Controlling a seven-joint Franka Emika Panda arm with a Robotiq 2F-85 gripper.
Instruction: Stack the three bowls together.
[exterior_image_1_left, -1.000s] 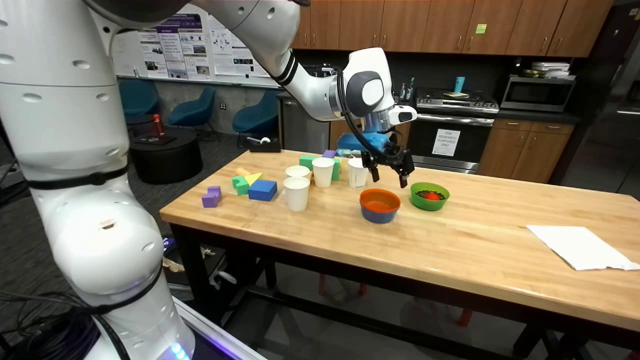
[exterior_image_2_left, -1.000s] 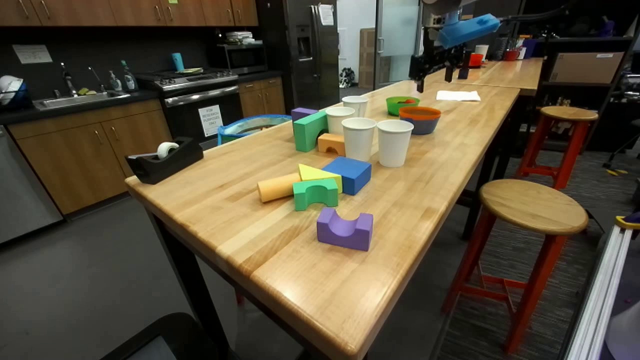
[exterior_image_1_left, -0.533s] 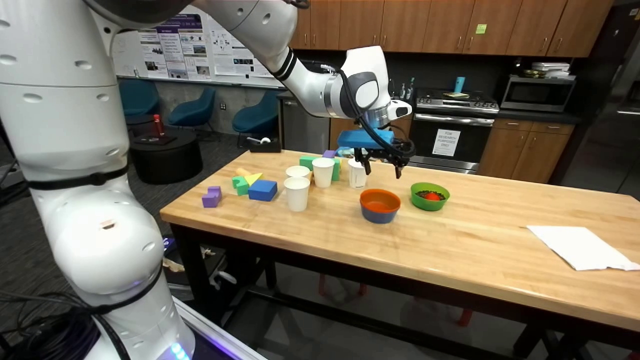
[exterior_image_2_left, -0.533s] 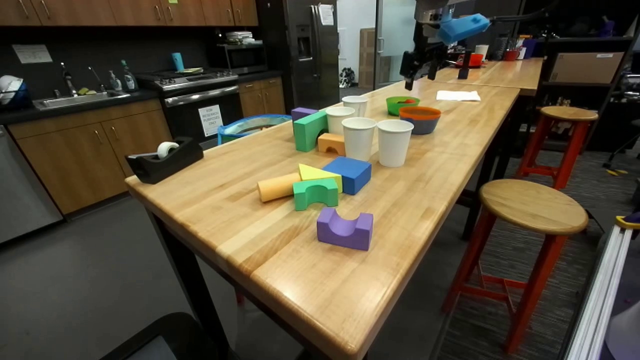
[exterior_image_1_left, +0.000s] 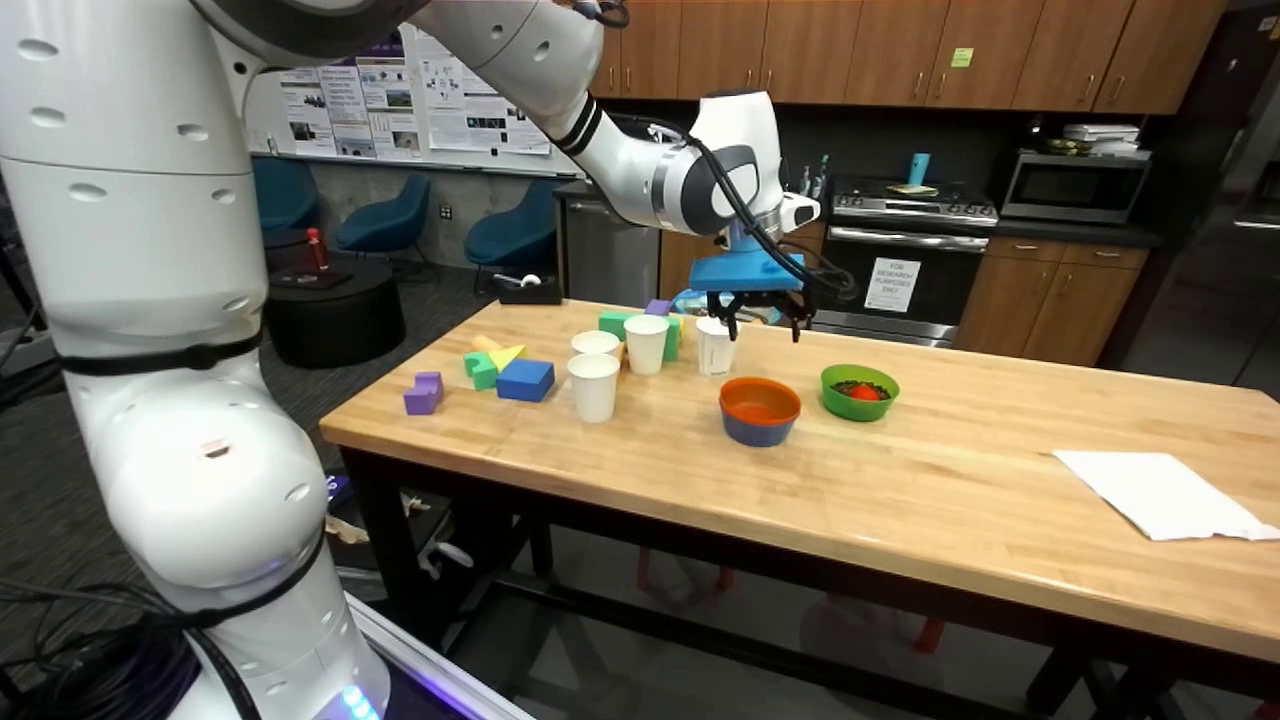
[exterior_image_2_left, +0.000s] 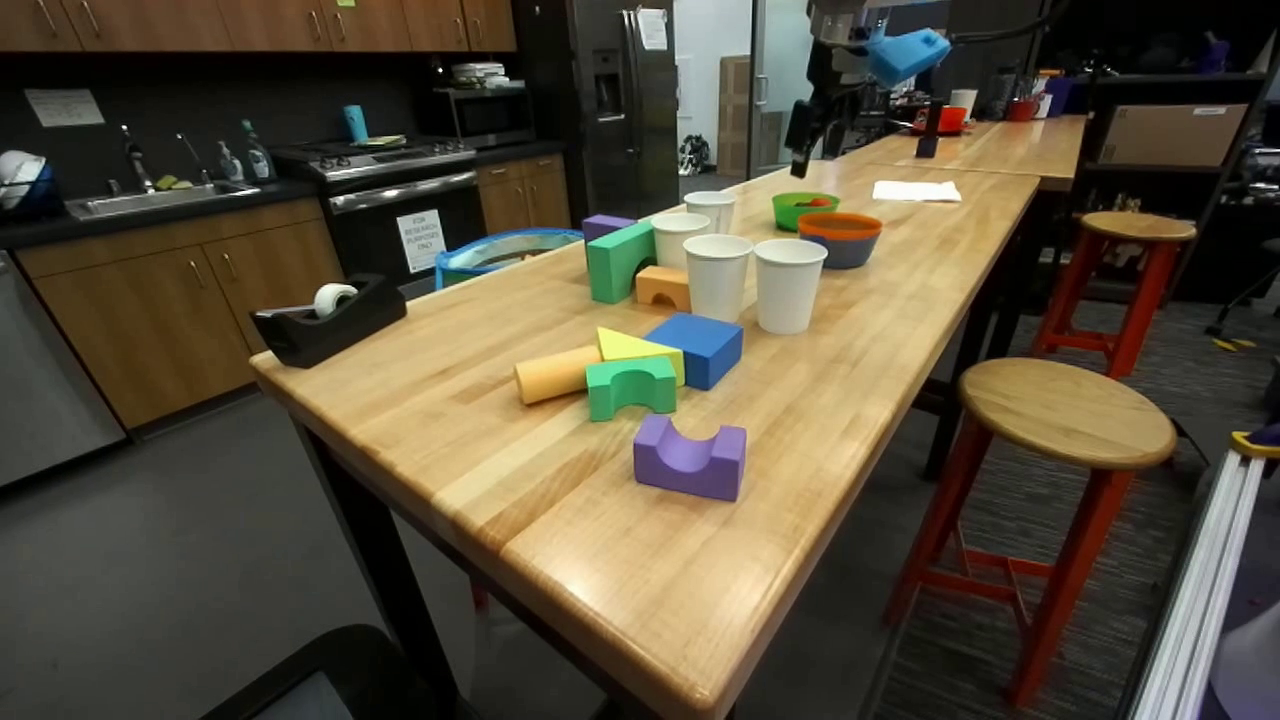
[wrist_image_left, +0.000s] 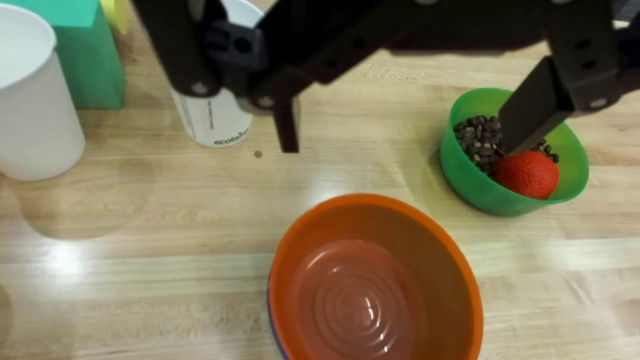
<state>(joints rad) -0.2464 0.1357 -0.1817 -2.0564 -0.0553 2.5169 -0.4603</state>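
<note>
Gripper: shifted slightly toward the stove and turned a little over the past second; fingers spread wide, nothing held, suspended above the tabletop.
Blue bowl: unmoved; base of the stack, upright.
Orange bowl: unmoved; nested upright in the blue one.
Green bowl: unmoved, just right of the stack; contains dark beans and a red, strawberry-like piece. Judged the last to be stacked and the likely next target.
Green rim: best pinched across the wall, one finger inside and one outside, clear of the red piece; a finger lowered between stack and bowl could nudge the stack.
Load of beans: calls for a level, unhurried lift, since tilting would probably spill them.
Orange rim: the green base should be centred over it, lowered straight and seated before release.
Coloured blocks: toward the left end, on glossy pale wood strips.
White cups: four, upright, left of the stack.
White paper: flat, well right of the green bowl.
Teal chairs: far left of the room, below wall posters.
Stove: beyond the table, a paper notice on its door.
Microwave: right of the stove.
</note>
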